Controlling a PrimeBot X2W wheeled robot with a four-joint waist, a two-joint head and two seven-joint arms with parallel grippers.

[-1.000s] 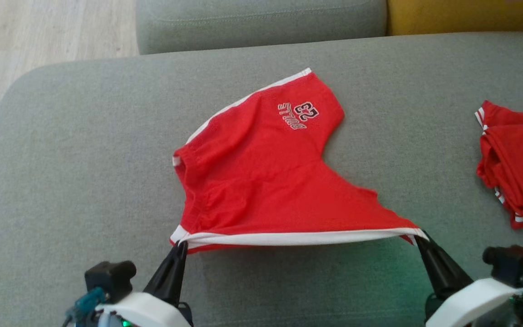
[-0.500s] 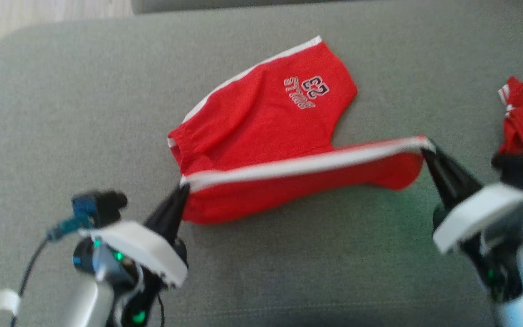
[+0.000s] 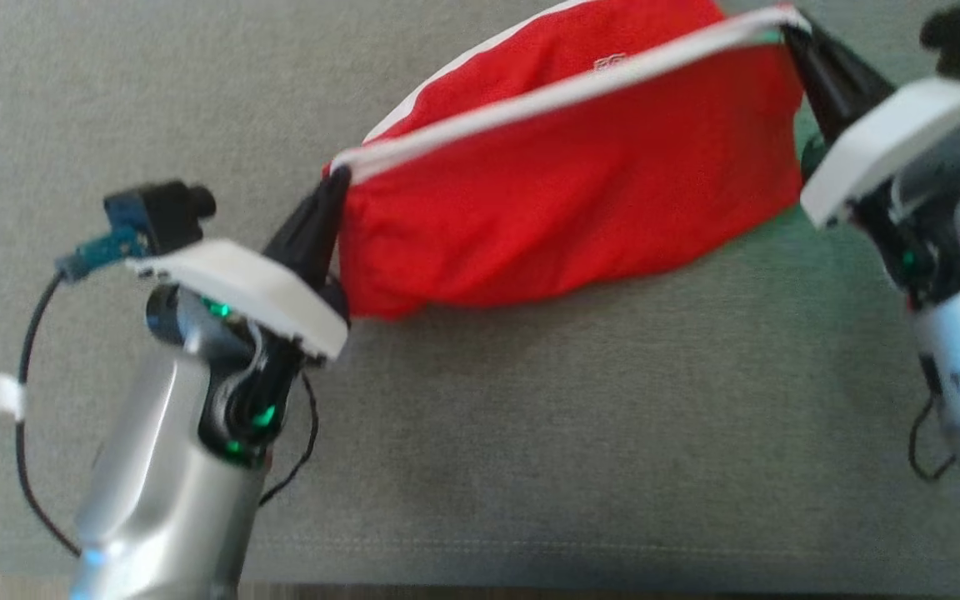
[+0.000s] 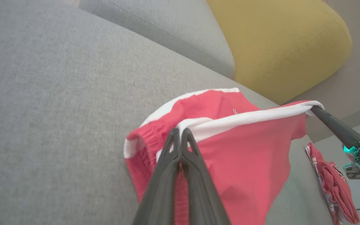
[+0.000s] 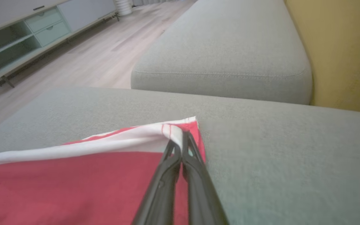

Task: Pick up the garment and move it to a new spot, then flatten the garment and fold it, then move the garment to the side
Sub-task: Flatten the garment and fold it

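The garment [image 3: 563,192] is a pair of red shorts with white side stripes, lying on a grey sofa cushion [image 3: 530,417]. Its white-trimmed edge is lifted and stretched between my two grippers, carried over the rest of the fabric. My left gripper [image 3: 336,179] is shut on the left end of that edge, and the left wrist view shows its fingertips pinching the red cloth [image 4: 245,150] at the trim [image 4: 180,132]. My right gripper [image 3: 788,25] is shut on the right end, fingertips clamped on the white corner [image 5: 180,134] of the garment [image 5: 73,184].
A second red garment [image 4: 333,184] lies folded on the cushion to the right. A yellow pillow [image 4: 280,43] and another grey cushion [image 5: 227,53] sit behind. Wooden floor [image 5: 83,62] and a low cabinet [image 5: 20,34] lie beyond the sofa's left end.
Both grippers have carried the held white-trimmed edge away from me, over the rest of the shorts, covering the printed number. The head camera has tilted down.
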